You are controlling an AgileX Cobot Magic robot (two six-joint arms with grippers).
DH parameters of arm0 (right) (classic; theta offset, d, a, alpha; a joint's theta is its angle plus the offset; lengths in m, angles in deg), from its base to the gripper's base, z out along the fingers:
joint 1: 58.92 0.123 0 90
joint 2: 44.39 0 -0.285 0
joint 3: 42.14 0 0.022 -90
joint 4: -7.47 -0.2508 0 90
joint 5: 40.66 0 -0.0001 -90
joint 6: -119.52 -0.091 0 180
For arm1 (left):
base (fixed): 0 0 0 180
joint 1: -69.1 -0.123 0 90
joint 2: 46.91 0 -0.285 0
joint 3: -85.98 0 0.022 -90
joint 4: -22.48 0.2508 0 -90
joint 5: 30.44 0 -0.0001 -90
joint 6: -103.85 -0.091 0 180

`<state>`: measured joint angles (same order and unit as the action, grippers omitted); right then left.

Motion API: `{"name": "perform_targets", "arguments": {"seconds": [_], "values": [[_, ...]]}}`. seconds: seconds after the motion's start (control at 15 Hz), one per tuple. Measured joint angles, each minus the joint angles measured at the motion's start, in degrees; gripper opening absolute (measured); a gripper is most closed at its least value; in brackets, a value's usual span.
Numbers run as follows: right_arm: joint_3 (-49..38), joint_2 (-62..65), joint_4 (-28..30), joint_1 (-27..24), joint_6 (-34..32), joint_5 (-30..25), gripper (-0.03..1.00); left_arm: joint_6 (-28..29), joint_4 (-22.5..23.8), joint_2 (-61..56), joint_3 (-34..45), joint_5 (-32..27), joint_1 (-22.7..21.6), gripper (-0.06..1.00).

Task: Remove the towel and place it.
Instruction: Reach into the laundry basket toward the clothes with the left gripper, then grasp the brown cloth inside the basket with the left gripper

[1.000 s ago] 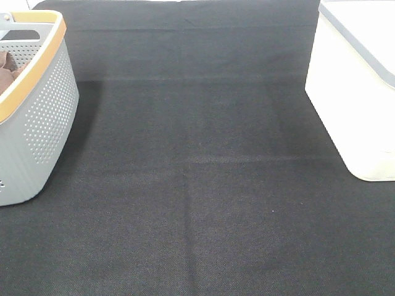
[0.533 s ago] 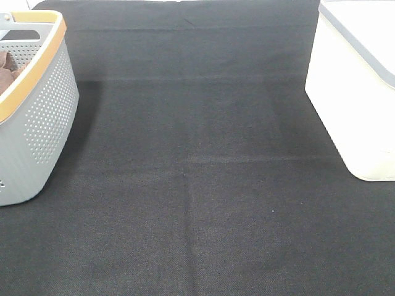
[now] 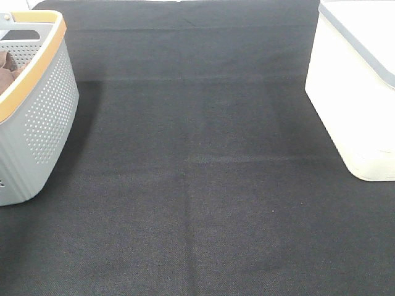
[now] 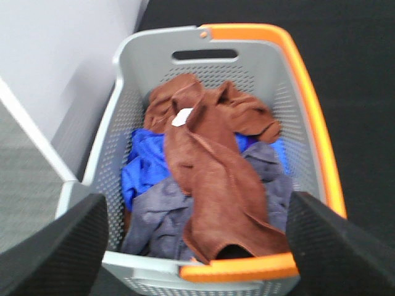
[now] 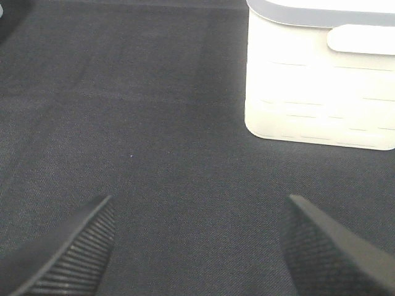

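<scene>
The towel [image 4: 213, 179] is a reddish-brown cloth with a small white tag [image 4: 182, 117]. It lies crumpled on top of the pile in the grey basket with an orange rim [image 4: 315, 117]. I cannot tell whether the brown folds at the basket's far end are a second cloth. My left gripper [image 4: 197, 246] is open and empty, hovering above the basket's near rim. My right gripper [image 5: 197, 246] is open and empty over the black mat [image 5: 154, 123]. In the exterior high view only a brown scrap [image 3: 6, 69] shows inside the basket [image 3: 40, 117] at the far left; neither gripper shows there.
A blue cloth [image 4: 139, 163] and a grey cloth [image 4: 157, 213] lie under the towel in the basket. A white lidded bin [image 3: 355, 98] stands at the right edge of the mat, also in the right wrist view [image 5: 321, 86]. The black mat [image 3: 197, 172] spans between them.
</scene>
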<state>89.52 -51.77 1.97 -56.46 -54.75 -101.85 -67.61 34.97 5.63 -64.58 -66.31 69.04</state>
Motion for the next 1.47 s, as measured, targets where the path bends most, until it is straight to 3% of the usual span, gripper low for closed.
{"name": "perform_targets", "arguments": {"seconds": [0.13, 0.27, 0.6, 0.8, 1.0, 1.2, 1.47], "values": [[0.0, 0.0, 0.0, 0.0, 0.0, 0.0, 0.71, 5.8, 5.7, 11.8, -8.2, -4.4, 0.0, 0.76], [0.0, 0.0, 0.0, 0.0, 0.0, 0.0, 0.71, 7.5, 7.5, 21.1, -14.7, -8.0, 0.0, 0.76], [0.0, 0.0, 0.0, 0.0, 0.0, 0.0, 0.71, 7.9, 9.1, 37.0, -28.5, -13.3, 0.0, 0.76], [0.0, 0.0, 0.0, 0.0, 0.0, 0.0, 0.71, 7.9, 10.9, 50.1, -44.0, -21.3, 0.0, 0.71], [0.0, 0.0, 0.0, 0.0, 0.0, 0.0, 0.71, 8.0, 10.8, 61.4, -56.8, -25.3, 0.0, 0.69], [0.0, 0.0, 0.0, 0.0, 0.0, 0.0, 0.71, 8.0, 9.8, 68.8, -63.0, -28.5, 0.0, 0.69], [0.0, 0.0, 0.0, 0.0, 0.0, 0.0, 0.71, 8.0, 9.0, 73.9, -63.6, -27.6, 0.0, 0.69]]}}
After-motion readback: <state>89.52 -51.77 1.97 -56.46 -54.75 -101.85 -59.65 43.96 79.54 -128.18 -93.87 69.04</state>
